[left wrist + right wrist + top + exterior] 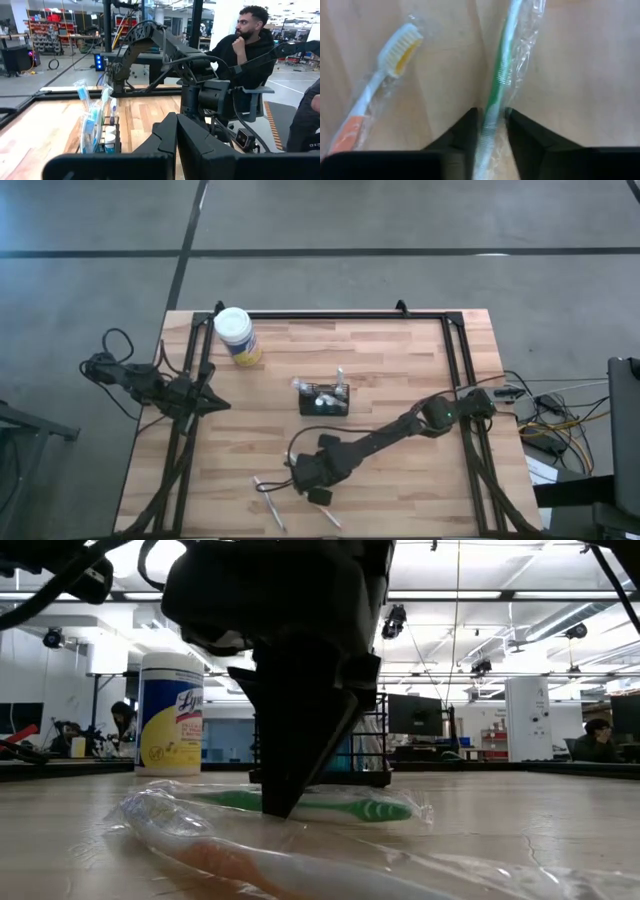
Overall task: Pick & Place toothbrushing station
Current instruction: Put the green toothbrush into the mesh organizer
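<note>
Right wrist view: green toothbrush [496, 90] is pinched between right gripper [492, 127] fingers at table's near edge. Caddy [324, 402] is located mid-table. Left gripper [212, 404] is parked shut, left side.

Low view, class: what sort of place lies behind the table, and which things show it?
Probably a robotics lab or workshop: computer monitors on benches, a person at a desk, strip lights overhead.

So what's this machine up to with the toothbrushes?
The right gripper is down on the table, its fingers closing around a wrapped green toothbrush that lies flat. An orange and white toothbrush lies beside it, untouched. The black mesh caddy mid-table already holds a few brushes. The left gripper waits shut at the table's left side.
</note>
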You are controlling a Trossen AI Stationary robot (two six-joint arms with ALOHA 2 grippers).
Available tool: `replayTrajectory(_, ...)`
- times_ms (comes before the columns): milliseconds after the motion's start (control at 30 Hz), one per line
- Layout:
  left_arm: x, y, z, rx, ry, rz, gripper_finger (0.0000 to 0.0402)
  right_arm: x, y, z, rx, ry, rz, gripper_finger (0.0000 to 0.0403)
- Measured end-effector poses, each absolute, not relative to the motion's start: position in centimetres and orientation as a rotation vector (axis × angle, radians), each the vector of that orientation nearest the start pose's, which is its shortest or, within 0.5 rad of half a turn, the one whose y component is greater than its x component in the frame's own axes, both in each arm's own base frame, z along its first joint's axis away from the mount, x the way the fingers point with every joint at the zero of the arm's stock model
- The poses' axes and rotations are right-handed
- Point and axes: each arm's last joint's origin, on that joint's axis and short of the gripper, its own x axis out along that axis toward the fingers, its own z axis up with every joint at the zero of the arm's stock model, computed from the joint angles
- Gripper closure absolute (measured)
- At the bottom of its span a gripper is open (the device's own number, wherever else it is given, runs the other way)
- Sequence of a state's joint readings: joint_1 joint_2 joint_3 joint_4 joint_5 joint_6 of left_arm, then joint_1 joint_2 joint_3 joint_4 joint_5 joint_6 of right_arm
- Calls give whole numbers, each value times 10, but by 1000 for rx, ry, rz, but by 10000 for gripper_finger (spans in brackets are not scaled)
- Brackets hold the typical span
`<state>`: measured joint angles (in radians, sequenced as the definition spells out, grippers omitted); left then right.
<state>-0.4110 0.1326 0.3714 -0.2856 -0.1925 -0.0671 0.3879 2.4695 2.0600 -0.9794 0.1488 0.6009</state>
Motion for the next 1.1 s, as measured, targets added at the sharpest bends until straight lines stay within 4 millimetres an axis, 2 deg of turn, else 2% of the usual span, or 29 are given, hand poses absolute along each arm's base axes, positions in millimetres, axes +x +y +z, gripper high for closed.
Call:
replayTrajectory(100,74,-26,251,-39,45,-218,390,461,180,134,128,1331,-182,361)
replayTrajectory(167,74,-26,251,-34,43,-218,390,463,179,138,111,1328,-166,381)
replayTrajectory(300,74,-26,251,-30,42,-218,390,469,177,148,33,1287,-151,378)
replayTrajectory(400,74,-26,251,-22,40,-217,390,472,174,167,-36,1243,-172,378)
replayTrajectory(567,74,-26,256,70,-21,-206,390,465,174,214,-123,1158,-166,379)
replayTrajectory(700,74,-26,260,117,-66,-201,390,450,176,271,-198,1010,-126,379)
replayTrajectory(800,75,-26,262,116,-81,-186,390,428,174,317,-280,887,-138,379)
replayTrajectory(900,75,-25,263,113,-90,-163,390,407,168,354,-326,771,-97,380)
replayTrajectory(1000,78,-25,263,124,-81,-134,390,384,156,384,-363,633,-58,380)
replayTrajectory(1100,81,-25,262,135,-60,-93,390,354,139,404,-369,526,-27,380)
